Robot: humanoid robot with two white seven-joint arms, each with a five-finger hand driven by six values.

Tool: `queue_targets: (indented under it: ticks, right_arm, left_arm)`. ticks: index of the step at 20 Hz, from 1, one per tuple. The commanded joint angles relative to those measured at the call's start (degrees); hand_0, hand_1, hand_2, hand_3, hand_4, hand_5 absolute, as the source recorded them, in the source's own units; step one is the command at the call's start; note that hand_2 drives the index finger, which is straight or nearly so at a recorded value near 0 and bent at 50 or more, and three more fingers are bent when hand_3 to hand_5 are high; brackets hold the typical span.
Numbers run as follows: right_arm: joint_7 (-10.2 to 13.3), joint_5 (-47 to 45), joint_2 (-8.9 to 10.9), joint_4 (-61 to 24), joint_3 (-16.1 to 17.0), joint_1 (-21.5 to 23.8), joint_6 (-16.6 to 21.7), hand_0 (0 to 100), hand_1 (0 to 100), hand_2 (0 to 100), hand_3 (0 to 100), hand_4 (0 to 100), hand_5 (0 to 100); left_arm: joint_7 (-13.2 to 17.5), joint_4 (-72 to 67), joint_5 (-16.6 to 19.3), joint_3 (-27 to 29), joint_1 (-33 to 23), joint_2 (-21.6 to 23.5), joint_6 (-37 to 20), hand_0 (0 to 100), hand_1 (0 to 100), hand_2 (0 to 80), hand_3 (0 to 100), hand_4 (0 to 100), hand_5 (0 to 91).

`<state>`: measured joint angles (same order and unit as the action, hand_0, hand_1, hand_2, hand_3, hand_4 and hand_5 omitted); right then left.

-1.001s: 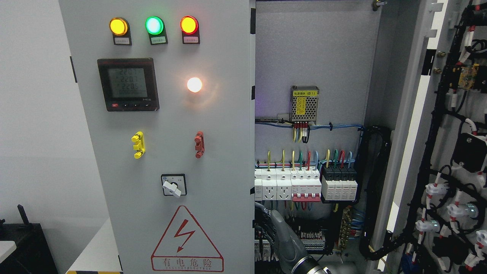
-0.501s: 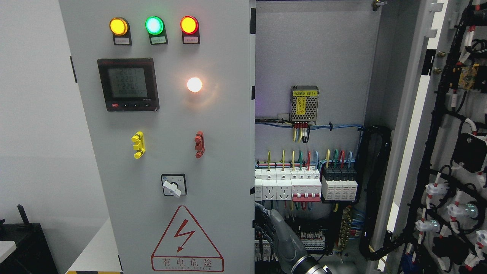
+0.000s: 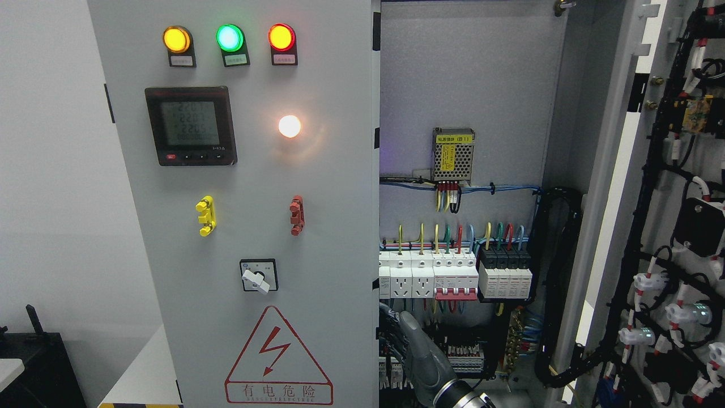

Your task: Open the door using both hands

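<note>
The grey left cabinet door [image 3: 255,226] stands closed, with three lamps, a meter, a rotary switch and a red warning triangle on its face. The right door [image 3: 668,226] is swung wide open and shows its wired inner side. My right hand [image 3: 410,345] rises from the bottom edge just right of the left door's free edge [image 3: 378,255], low down in front of the terminal rows. Its grey back faces me, and its contact with the door edge is hidden. The left arm does not show.
Inside the cabinet are breakers and sockets [image 3: 453,277], a small power supply [image 3: 453,154] and black cable bundles [image 3: 558,283]. At the lower left stand a white surface [image 3: 141,379] and dark equipment [image 3: 34,362].
My right hand has shifted slightly left, closer to the left door's free edge. Both doors stand as before.
</note>
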<state>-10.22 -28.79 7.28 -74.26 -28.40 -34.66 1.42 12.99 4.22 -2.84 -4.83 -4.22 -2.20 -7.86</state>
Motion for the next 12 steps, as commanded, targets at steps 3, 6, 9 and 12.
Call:
queue_targets:
  ticks: [3,6,9,12]
  right_arm:
    - [-0.24,-0.13,0.01,0.16,0.45,-0.41,-0.01,0,0,0,0,0,0]
    - [-0.67,-1.35,0.01,0.43,0.36,-0.59,-0.10,0,0,0,0,0,0]
    - [-1.12,-1.71,0.01,0.34,0.36,-0.50,-0.97,0,0,0,0,0,0]
    - [-1.47,-1.71,0.01,0.25,0.36,-0.59,-1.15,0,0,0,0,0,0]
  left_arm:
    - [0.02,0.00,-0.06,0.00,0.00,0.00,-0.05,0,0,0.0,0,4,0.0]
    - [0.02,0.00,-0.06,0.00,0.00,0.00,-0.05,0,0,0.0,0,4,0.0]
    - [0.02,0.00,0.03,0.00,0.00,0.00,-0.05,0,0,0.0,0,4,0.0]
    - [0.02,0.00,-0.06,0.00,0.00,0.00,-0.05,0,0,0.0,0,4,0.0]
